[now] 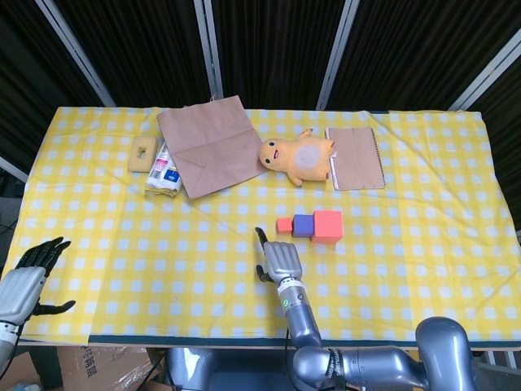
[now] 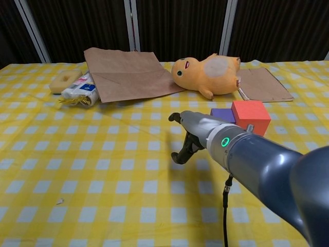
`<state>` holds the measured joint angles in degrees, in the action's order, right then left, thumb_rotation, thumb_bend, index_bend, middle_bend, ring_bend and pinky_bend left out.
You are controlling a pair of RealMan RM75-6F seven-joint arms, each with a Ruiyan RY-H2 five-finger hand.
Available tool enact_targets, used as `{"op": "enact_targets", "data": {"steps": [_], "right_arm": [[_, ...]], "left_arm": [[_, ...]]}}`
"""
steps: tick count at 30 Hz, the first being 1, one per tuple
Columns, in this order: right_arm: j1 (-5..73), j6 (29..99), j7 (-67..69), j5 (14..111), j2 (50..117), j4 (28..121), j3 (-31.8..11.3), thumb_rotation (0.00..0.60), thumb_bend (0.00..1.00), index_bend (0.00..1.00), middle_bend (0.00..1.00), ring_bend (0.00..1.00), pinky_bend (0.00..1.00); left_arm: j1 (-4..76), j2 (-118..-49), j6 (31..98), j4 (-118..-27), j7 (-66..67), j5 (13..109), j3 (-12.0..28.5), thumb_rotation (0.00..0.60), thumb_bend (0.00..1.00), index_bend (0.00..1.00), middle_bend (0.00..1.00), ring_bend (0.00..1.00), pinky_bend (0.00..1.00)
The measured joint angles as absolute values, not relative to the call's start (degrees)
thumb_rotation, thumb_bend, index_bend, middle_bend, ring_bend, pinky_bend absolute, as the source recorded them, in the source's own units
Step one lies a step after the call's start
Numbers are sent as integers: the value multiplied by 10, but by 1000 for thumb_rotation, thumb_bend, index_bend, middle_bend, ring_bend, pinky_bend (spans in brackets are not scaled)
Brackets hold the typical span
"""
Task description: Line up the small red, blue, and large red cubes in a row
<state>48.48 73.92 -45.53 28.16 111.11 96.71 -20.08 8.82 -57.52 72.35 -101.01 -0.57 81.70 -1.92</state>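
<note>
Table (image 1: 423,244): yellow and white checked cloth, everything sits on it.
Paper bag (image 1: 207,155): flat brown bag, far beyond the right hand and off to its left.
Notebook (image 1: 355,157): brown cover, spiral edge, far beyond the right hand and to its right.
Plush toy (image 1: 298,157): yellow, lying on its back between bag and notebook, well beyond the right hand.
Right hand (image 1: 278,259): empty, hanging low over the cloth near the front of the table; in the chest view (image 2: 186,135) the thumb points down and the fingers are loosely parted, gripping nothing.
Left hand (image 1: 31,273): at the front left edge of the table, fingers spread, nothing in it, well apart from the cubes.
Large red cube (image 1: 328,226): just beyond the right hand and to its right, at the right end of the row, touching the blue one.
Packet (image 1: 164,168): white wrapper with blue print, beside the bag's left edge.
Tan block (image 1: 143,154): just left of the packet.
Blue cube (image 1: 303,226): middle of the row, just beyond the right hand.
Small red cube (image 1: 283,226): left end of the row, against the blue cube, nearest the right hand but apart from it.
</note>
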Motion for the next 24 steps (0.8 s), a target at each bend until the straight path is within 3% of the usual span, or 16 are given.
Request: {"op": "enact_targets", "data": {"steps": [4, 6, 11, 18, 24], "right_arm": [[476, 757, -453, 316, 1084, 1013, -195, 600, 499, 0, 860, 879, 784], [469, 767, -452, 336, 1064, 1033, -189, 600, 499, 0, 744, 769, 681], [435, 794, -445, 406, 982, 1092, -150, 600, 499, 0, 504, 524, 538], [355, 837, -394, 572, 837, 1155, -48, 600, 498, 0, 134, 123, 248], [248, 893, -300, 718, 703, 1145, 81, 600, 496, 0, 1, 5, 142]], "left_arm": [[86, -578, 733, -1007, -9, 823, -18, 600, 0, 0, 0, 0, 0], [84, -579, 737, -1005, -10, 826, -18, 600, 0, 0, 0, 0, 0], [81, -583, 750, -1000, -14, 834, -16, 600, 0, 0, 0, 0, 0], [71, -596, 793, -982, -16, 862, -13, 600, 0, 0, 0, 0, 0], [58, -610, 834, -959, 0, 888, -12, 600, 0, 0, 0, 0, 0]]}}
